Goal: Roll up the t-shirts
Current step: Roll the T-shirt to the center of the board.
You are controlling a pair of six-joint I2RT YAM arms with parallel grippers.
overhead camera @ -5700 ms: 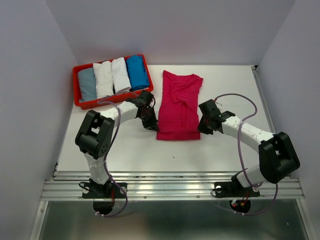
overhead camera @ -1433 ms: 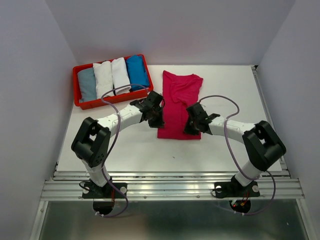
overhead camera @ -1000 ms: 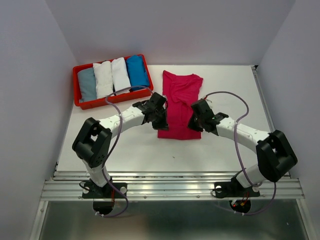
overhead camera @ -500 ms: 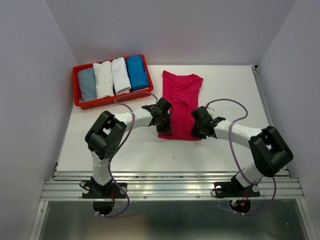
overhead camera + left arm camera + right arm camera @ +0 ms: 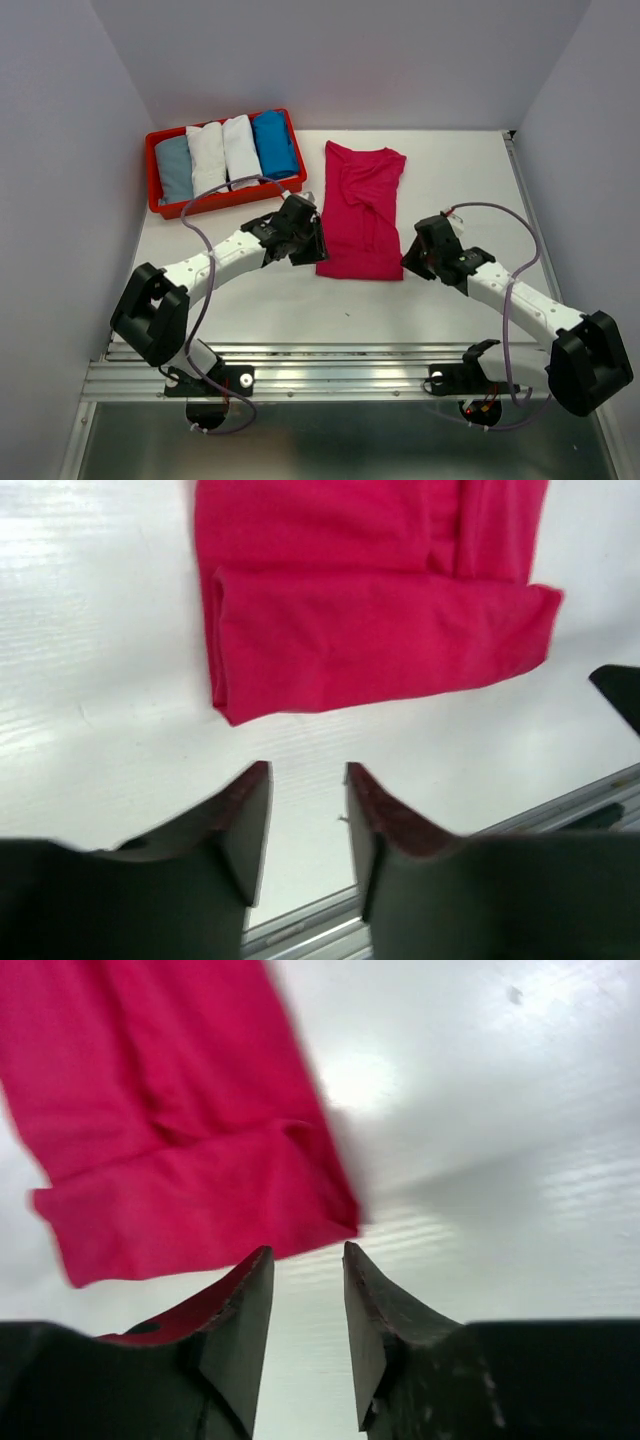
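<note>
— Where is the magenta t-shirt (image 5: pixel 360 213)?

— Flat on the white bench (image 5: pixel 450 180), about mid-way across, folded into a long narrow strip that runs away from the arms. Its near end is turned over once into a doubled band; both wrist views show that band lying across the strip's width. The rest is unrolled and somewhat creased.

— And the left gripper (image 5: pixel 307 768)?

— Low over the bench just off the shirt's near-left corner. Its jaws stand a narrow gap apart with only bare bench between them. It touches no cloth.

— The right gripper (image 5: pixel 307 1248)?

— Just off the near-right corner, mirroring the other. Its jaws are parted by a similar narrow gap and hold nothing. The edge of the doubled band lies just beyond its fingertips.

— The other shirts?

— Four rolled ones sit side by side in the red tray (image 5: pixel 222 200) at the bench's far left: a grey-blue tee (image 5: pixel 174 168), two white tees (image 5: pixel 207 158), then a bright blue tee (image 5: pixel 273 143). The tray lies well apart from the right arm, and the left arm's cable loops just in front of it.
</note>
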